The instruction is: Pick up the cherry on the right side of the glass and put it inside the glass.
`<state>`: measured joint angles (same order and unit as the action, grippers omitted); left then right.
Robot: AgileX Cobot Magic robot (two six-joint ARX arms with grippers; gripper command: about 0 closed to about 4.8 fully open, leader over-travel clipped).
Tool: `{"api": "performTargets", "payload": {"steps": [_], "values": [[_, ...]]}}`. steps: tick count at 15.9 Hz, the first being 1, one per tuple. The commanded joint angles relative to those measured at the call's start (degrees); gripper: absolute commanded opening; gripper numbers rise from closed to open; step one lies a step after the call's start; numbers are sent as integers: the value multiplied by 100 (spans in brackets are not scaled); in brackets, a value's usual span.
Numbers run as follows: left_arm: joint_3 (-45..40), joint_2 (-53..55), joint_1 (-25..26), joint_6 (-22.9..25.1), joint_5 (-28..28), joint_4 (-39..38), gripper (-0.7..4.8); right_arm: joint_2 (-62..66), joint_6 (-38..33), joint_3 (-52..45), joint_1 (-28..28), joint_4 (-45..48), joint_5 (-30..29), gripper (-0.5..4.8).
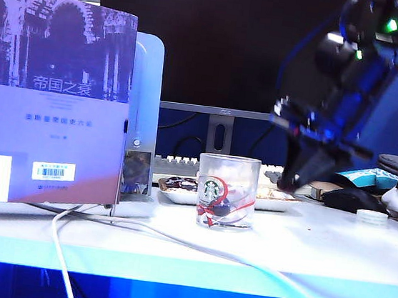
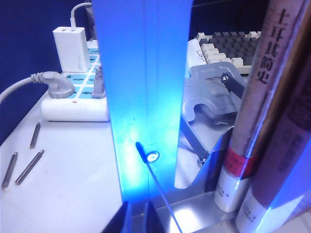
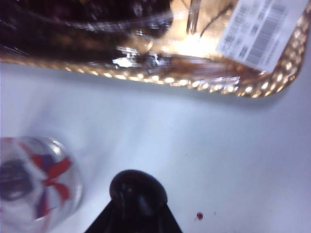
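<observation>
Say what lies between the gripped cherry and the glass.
Right wrist view: only bare white table between the dark round cherry, in the right gripper's jaws, and the clear printed glass tumbler.

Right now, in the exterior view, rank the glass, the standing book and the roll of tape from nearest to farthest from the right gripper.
The right gripper, fingers shut on the cherry, hangs above the table, right of the glass.
1. Glass: lower left of the gripper.
2. Roll of tape: lower right of it.
3. Standing book: far left.
</observation>
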<state>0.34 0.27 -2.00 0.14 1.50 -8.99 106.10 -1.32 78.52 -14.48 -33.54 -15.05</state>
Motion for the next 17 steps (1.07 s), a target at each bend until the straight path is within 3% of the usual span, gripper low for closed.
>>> {"api": "performTargets", "payload": {"steps": [1,3,6,9,11,17], "values": [[-4,-17,2,-17,-24,-74,53,-107,4,527,-4,-660,-31,116],[-4,-17,2,-17,-24,-74,53,-302,4,581,-4,-730,-127,116],[-4,-17,2,-17,-24,-74,53,-647,-11,584,-4,-861,-789,116],[-4,-17,2,-17,-24,-74,53,-822,-44,584,-4,-1027,-2164,117],[-4,-17,2,-17,-24,-74,53,-820,-44,584,-15,-1123,-2710,117],[-4,-17,2,-17,-22,-74,53,-811,-35,584,-212,-1113,-2983,117]]}}
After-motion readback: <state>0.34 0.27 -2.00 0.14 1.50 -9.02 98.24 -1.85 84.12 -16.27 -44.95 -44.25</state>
